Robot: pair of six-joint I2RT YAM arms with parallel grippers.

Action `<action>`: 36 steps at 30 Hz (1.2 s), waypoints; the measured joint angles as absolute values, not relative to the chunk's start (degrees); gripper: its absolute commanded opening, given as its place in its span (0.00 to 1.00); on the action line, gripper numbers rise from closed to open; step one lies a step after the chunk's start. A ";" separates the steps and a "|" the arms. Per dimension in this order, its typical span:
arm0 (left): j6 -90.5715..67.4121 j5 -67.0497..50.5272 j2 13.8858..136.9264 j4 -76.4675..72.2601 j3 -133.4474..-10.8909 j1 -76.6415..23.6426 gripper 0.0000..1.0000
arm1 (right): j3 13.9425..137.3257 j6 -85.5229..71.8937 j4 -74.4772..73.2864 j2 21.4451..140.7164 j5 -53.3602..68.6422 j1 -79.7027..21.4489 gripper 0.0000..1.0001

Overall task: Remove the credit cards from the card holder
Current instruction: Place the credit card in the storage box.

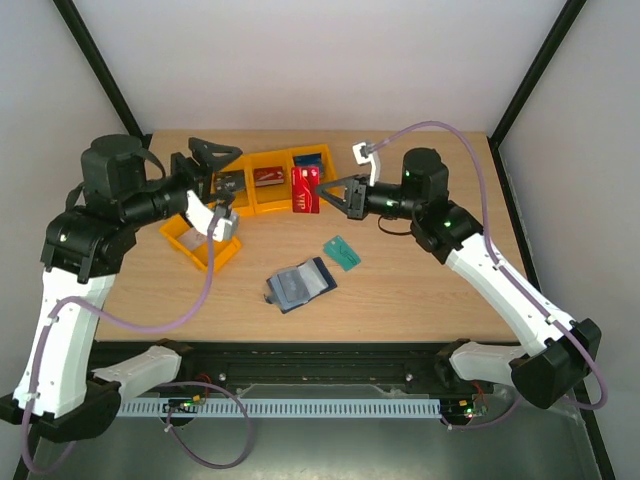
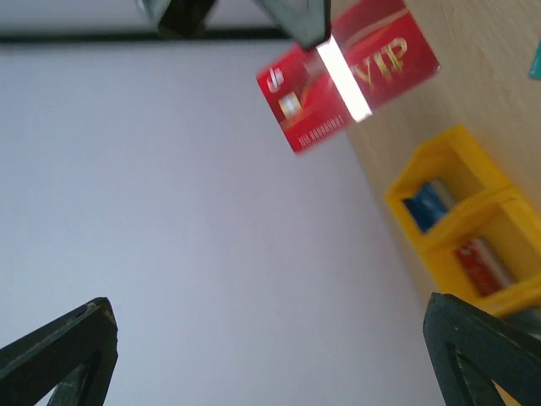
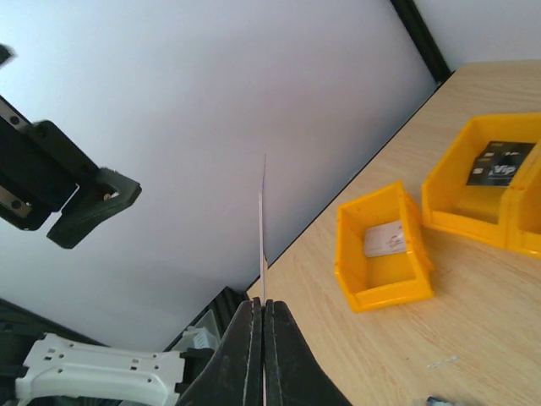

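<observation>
**Red card up in the air, card holder lying open on the bench**

So the right pincer is pinching a red card by one edge. It's holding it up off the bench, over the right end of the row of orange bins that runs along the far edge. On the right wrist cam the fingers are pressed flat together, and the card shows edge-on as a thin line sticking out of the tips. The left wrist cam gets the card's face, with gold "VIP" lettering on it.

The left pincer is spread wide and points across at the red card from the left. The two are apart, not touching.

The card holder lies open on the bench, about midway along and closer to the near edge, pale inside facing up. Can't tell if anything is in the sleeves. A teal card lies flat just beside it, on the right and a bit farther back.

In the bins:
- The left bin of the row has a dark card.
- The middle one has a second red card.
- The right one has a blue card.
- A lone bin sits apart toward the left edge with a pale card in it.
</observation>
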State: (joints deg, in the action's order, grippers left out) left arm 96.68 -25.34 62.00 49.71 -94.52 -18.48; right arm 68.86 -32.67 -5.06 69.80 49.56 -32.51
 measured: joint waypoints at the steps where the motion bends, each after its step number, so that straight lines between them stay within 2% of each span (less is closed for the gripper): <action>1: 100.90 -27.42 61.65 49.91 -94.85 -18.48 0.99 | 68.86 -32.84 -5.04 69.80 49.76 -32.93 0.02; 4: 109.23 -32.38 59.86 47.77 -92.71 -18.48 0.99 | 68.86 -33.32 -4.99 69.80 50.30 -34.44 0.02; 14: 117.62 -46.89 54.70 28.88 -67.05 -16.40 0.99 | 68.77 -36.18 -1.13 70.54 51.72 -38.94 0.02; 18: 118.34 -48.40 54.78 21.76 -61.93 -16.40 0.92 | 68.77 -37.06 -0.08 72.07 52.05 -40.38 0.02; 21: 118.76 -48.71 54.72 18.24 -60.53 -16.36 0.82 | 68.77 -37.41 0.27 73.01 52.31 -41.39 0.02; 23: 119.11 -48.99 54.59 16.45 -59.94 -16.34 0.69 | 68.77 -37.54 0.36 73.54 52.51 -41.82 0.02; 30: 119.37 -49.19 54.11 13.58 -58.92 -16.08 0.05 | 68.77 -37.54 0.75 75.50 52.69 -42.81 0.02; 35: 120.18 -48.99 53.19 12.51 -58.24 -15.68 0.02 | 68.77 -37.98 0.51 75.94 51.18 -42.76 0.02; 36: 120.18 -48.84 52.86 12.53 -57.84 -15.57 0.02 | 68.75 -38.00 0.49 75.96 50.98 -42.81 0.09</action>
State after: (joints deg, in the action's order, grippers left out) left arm 120.18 -48.84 52.86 12.53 -57.84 -15.57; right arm 68.75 -38.00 0.49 75.96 50.98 -42.81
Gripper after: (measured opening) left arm 0.030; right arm 0.018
